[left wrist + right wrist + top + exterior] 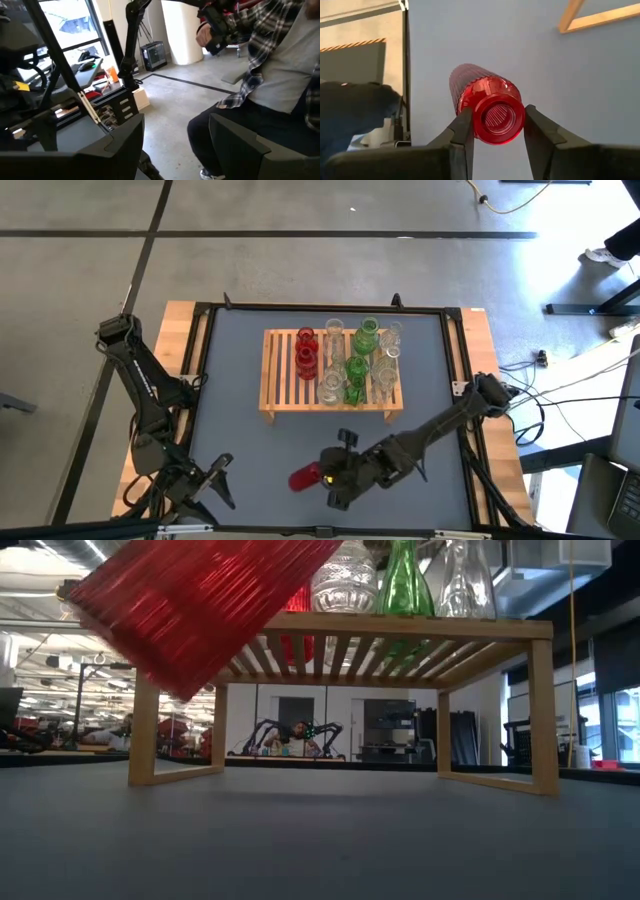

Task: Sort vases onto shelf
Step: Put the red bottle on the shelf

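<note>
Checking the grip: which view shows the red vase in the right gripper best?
The right wrist view: the red vase sits between both fingers of the right gripper. The high view shows it small, the low view a tilted part, the left wrist view nothing.

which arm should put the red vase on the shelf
Right. The right gripper already clamps the red vase in front of the shelf; the left gripper waits at the table's near-left corner.

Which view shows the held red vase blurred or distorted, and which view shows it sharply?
Low view: the red vase looms huge and soft, too close to the lens. Right wrist view: its ribbed glass is crisp between the right gripper fingers, with slight glare on the rim.
</note>
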Controlling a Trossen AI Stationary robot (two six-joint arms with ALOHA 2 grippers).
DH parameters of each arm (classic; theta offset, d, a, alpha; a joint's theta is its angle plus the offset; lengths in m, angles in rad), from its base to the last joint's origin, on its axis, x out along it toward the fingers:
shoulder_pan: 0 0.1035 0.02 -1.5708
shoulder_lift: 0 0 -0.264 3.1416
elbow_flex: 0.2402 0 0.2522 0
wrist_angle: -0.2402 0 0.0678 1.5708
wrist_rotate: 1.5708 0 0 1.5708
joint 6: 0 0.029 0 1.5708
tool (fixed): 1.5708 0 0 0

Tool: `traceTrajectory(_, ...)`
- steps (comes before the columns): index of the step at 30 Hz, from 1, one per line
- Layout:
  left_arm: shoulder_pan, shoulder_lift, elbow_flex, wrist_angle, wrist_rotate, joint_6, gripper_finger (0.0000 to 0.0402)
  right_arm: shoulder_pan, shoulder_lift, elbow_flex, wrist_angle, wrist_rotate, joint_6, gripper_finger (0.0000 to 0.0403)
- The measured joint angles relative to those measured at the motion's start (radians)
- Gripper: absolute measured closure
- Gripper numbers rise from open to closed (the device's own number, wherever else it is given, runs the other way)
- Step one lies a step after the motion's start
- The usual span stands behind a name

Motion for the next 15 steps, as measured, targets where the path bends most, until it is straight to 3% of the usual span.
traceTrajectory(8,-0.001,0.000,0.000,-0.003,0.006,-0.026,0.0185,-0.023,0.012,0.000,0.022,-0.025,-0.045,0.0296)
traceTrajectory(15,0.008,0.000,0.000,-0.013,0.005,-0.030,0.0185,-0.022,0.052,0.099,-0.014,-0.042,-0.095,0.0296)
